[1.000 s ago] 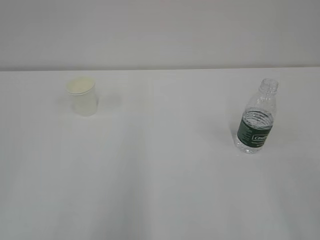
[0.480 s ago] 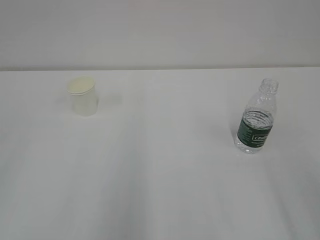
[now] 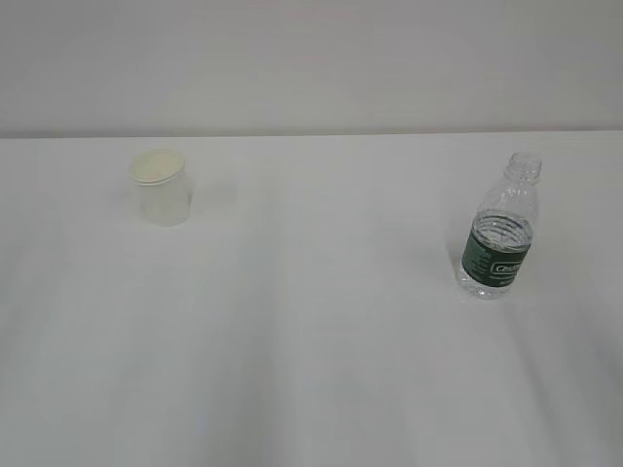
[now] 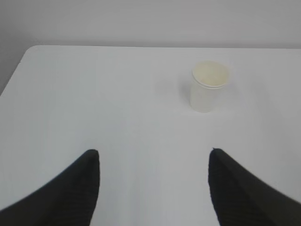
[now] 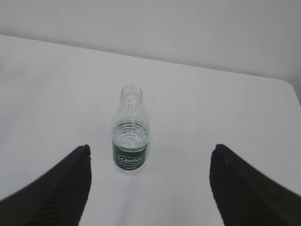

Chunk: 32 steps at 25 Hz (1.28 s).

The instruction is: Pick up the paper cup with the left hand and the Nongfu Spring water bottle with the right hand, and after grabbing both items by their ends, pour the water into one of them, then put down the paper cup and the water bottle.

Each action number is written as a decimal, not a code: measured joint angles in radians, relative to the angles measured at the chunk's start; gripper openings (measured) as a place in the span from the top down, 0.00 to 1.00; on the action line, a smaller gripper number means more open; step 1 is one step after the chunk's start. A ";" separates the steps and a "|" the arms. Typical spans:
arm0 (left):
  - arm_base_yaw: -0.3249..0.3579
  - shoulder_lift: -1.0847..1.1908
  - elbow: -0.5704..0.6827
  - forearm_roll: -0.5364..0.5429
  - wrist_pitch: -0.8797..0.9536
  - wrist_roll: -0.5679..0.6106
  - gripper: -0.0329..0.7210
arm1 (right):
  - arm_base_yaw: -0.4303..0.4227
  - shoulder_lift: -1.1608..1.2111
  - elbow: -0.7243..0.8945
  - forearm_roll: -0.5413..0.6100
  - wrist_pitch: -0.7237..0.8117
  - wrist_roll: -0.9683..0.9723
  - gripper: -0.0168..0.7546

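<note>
The cream paper cup (image 3: 163,188) stands upright at the table's far left; the left wrist view shows the paper cup (image 4: 209,87) ahead and to the right of my left gripper (image 4: 154,153), which is open and holds nothing. The uncapped clear water bottle (image 3: 499,233) with its dark green label stands upright on the right, water reaching to about the label's top. In the right wrist view the water bottle (image 5: 130,130) stands ahead of my right gripper (image 5: 149,148), slightly left of centre, with the gripper open and apart from it. Neither arm shows in the exterior view.
The white table (image 3: 311,341) runs back to a pale wall. Its rounded far left corner (image 4: 33,49) shows in the left wrist view and its far right corner (image 5: 287,84) in the right wrist view.
</note>
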 joint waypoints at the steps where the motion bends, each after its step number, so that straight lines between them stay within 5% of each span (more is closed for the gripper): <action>1: 0.000 0.007 0.009 0.000 -0.017 0.000 0.27 | 0.000 0.016 0.000 0.000 -0.018 -0.003 0.22; 17: 0.000 0.320 0.027 -0.015 -0.233 0.000 0.27 | 0.000 0.128 0.149 0.016 -0.361 -0.036 0.22; 27: -0.002 0.627 0.027 0.017 -0.566 -0.009 0.29 | 0.000 0.143 0.215 0.021 -0.508 -0.023 0.22; 32: -0.069 0.713 0.045 0.024 -0.648 -0.014 0.31 | 0.000 0.189 0.231 0.021 -0.550 -0.020 0.22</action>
